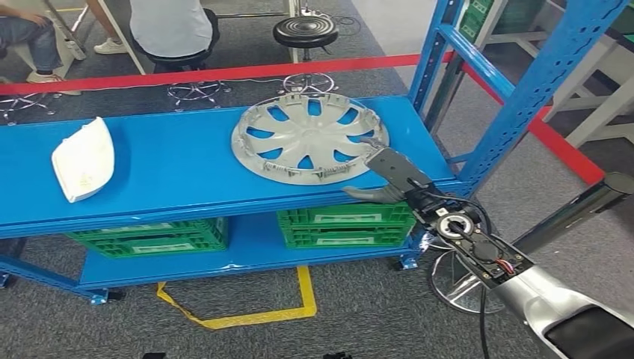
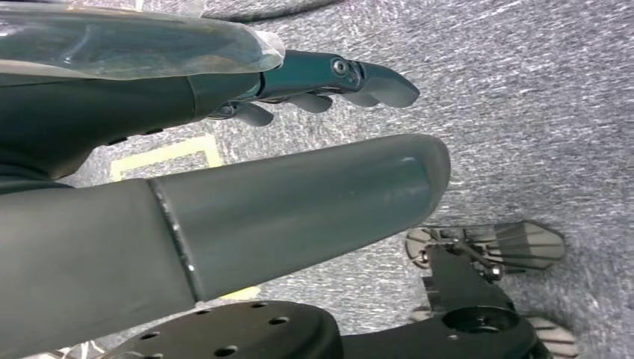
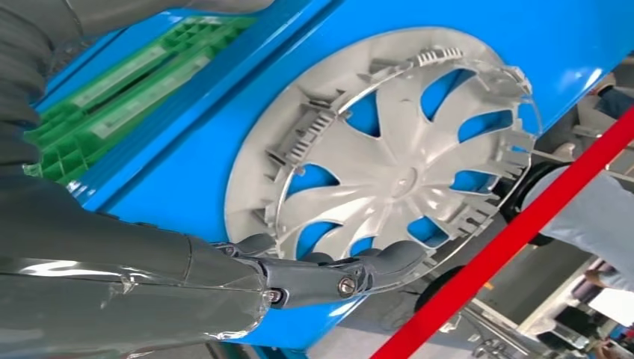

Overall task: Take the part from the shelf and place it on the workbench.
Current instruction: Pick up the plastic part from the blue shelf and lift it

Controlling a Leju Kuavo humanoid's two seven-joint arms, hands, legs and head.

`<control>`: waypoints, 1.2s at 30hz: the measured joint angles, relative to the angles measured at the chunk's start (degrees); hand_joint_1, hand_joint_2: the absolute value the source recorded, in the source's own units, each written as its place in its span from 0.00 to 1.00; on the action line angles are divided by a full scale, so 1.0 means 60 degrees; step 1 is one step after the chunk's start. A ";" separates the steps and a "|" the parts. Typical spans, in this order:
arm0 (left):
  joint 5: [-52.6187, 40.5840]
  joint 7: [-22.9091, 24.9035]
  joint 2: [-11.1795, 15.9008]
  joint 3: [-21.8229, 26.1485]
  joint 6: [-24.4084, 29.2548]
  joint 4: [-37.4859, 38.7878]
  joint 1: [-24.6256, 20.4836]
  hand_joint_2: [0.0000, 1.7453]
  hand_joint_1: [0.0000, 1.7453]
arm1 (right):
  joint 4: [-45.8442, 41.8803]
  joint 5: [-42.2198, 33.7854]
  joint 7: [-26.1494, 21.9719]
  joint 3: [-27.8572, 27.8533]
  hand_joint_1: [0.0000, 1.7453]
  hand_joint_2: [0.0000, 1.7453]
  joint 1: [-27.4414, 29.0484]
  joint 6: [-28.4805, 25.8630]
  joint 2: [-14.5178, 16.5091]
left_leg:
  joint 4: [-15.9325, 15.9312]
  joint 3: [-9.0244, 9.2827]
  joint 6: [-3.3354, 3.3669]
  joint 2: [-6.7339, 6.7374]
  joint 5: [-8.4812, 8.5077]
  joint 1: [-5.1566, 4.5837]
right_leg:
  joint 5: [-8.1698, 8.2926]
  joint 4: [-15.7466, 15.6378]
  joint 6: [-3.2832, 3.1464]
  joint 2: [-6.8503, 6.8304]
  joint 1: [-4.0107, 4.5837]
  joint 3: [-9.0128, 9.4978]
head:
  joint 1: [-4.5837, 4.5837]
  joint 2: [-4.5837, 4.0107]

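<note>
Far to the left of the right hand, a white moulded cover lies on the blue shelf, well apart from the work and untouched.

Below the shelf top, two green crates sit on the lower level; the nearer one is just under the hand.

Centre-right: the hubcap, silver-grey and spoked, lies flat on the shelf with its clips and retaining ring facing up. Near the shelf's front edge and its right end, so within reach of the right arm.

Right hand at the hubcap's near rim. In the right wrist view the fingers curl over the rim from above, while the head view shows the thumb low at the shelf's front edge. Looks like a pinch being set on the rim, thumb under and fingers over, but the thumb seems short of the rim. I judge the hand half-closed around the edge and not gripping yet. Hubcap shows no lift.

Left hand hangs over grey carpet, fingers open and extended, holding nothing.

Behind the shelf, red tape, a black stool and seated people.
</note>
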 joint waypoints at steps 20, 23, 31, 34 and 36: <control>0.0006 0.0007 0.0032 -0.0007 0.0011 0.0000 -0.0075 0.00 0.00 | -0.0171 0.0042 0.0102 0.0004 0.00 1.00 -0.0041 0.0026 0.0000 | 0.0132 -0.0562 -0.0232 -0.0025 0.0344 -0.0075 | 0.0225 -0.1896 -0.0331 0.0126 0.0062 0.1232 | -0.0319 0.0000; 0.0006 0.0012 0.0029 -0.0008 0.0012 0.0000 -0.0077 0.00 0.00 | -0.0207 0.0047 0.0100 0.0002 0.00 1.00 -0.0048 0.0028 0.0000 | 0.0009 -0.0439 -0.0084 -0.0008 0.0328 -0.0023 | 0.0031 -0.1702 -0.0196 0.0087 0.0050 0.1168 | -0.0274 0.0000; 0.0017 0.0015 0.0018 -0.0045 0.0005 0.0000 -0.0052 0.00 0.00 | -0.0219 0.0153 0.0148 0.0016 0.00 1.00 -0.0088 0.0085 -0.0004 | -0.0036 0.0033 0.0006 -0.0030 0.0013 -0.0001 | 0.0126 -0.0271 -0.0138 0.0005 0.0043 0.0116 | 0.0048 -0.0001; 0.0017 0.0023 0.0011 -0.0066 -0.0014 0.0000 -0.0077 0.00 0.00 | -0.0211 0.0248 0.0217 0.0055 0.00 1.00 -0.0226 0.0148 -0.0003 | -0.0007 0.0120 -0.0120 -0.0039 -0.0107 -0.0047 | 0.0708 -0.1765 -0.0244 -0.0020 0.0087 0.0781 | 0.0079 -0.0001; 0.0017 0.0041 0.0009 -0.0079 -0.0025 0.0000 -0.0097 0.00 0.00 | -0.0207 0.0302 0.0284 0.0092 0.00 1.00 -0.0318 0.0209 -0.0003 | -0.0013 0.0094 -0.0202 -0.0032 -0.0111 -0.0054 | 0.0646 -0.1886 -0.0328 0.0011 0.0100 0.0852 | 0.0045 -0.0001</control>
